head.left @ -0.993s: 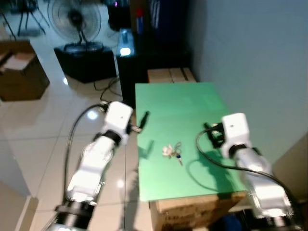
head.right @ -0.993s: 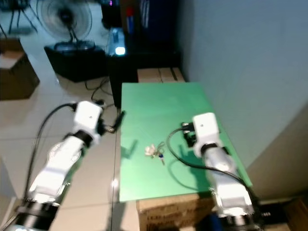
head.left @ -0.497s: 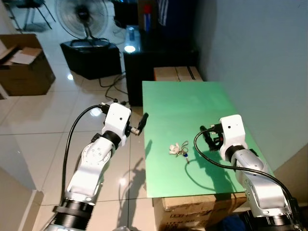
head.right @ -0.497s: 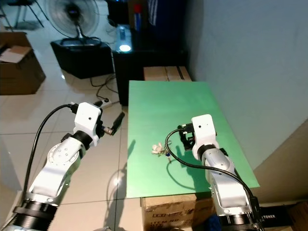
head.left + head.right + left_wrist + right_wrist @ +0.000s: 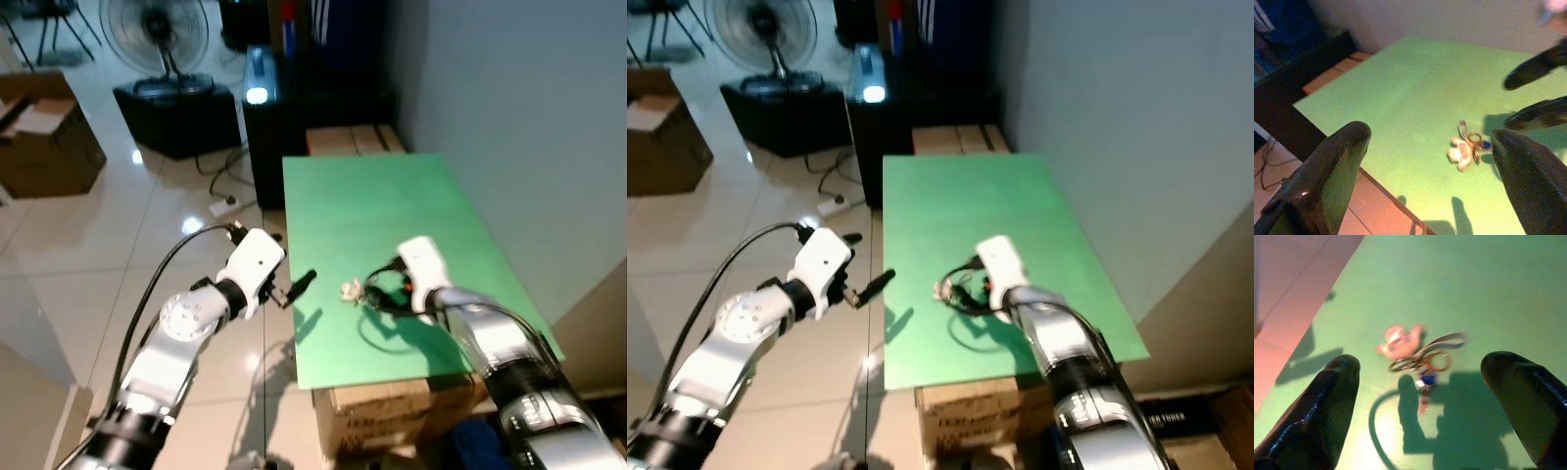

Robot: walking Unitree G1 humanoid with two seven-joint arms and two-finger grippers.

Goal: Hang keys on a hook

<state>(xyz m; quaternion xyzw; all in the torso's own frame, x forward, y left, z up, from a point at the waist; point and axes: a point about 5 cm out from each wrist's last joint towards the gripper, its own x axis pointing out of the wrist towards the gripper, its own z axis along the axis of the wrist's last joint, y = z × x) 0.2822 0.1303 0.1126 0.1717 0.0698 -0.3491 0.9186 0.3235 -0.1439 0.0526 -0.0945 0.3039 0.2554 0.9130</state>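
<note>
A: Starting from the left, what stands around the green tabletop point(image 5: 392, 215)?

B: Well off its left side, a brown cardboard box point(image 5: 44, 137) sits on the pale tiled floor point(image 5: 98, 245). Nearer, a black fan point(image 5: 155, 29) stands beyond the tabletop's far left corner, next to a dark cabinet point(image 5: 269, 117).

A: And the left tool point(image 5: 299, 285)?

B: It hangs over the floor just off the tabletop's left edge, pointing at the tabletop. In its wrist view the 2 black fingers point(image 5: 1327, 171) stand wide apart, with nothing between them.

A: Where are the keys point(image 5: 355, 289)?

B: Lying flat on the tabletop, toward its near left part. It is a small bunch: a pale charm, gold rings, a bit of blue and a thin strap.

A: The right tool point(image 5: 1420, 396)?

B: It is over the tabletop, just right of the keys and close above them. Its 2 fingers point(image 5: 1317, 416) are spread wide, 1 on each side of the bunch, not touching it.
</note>
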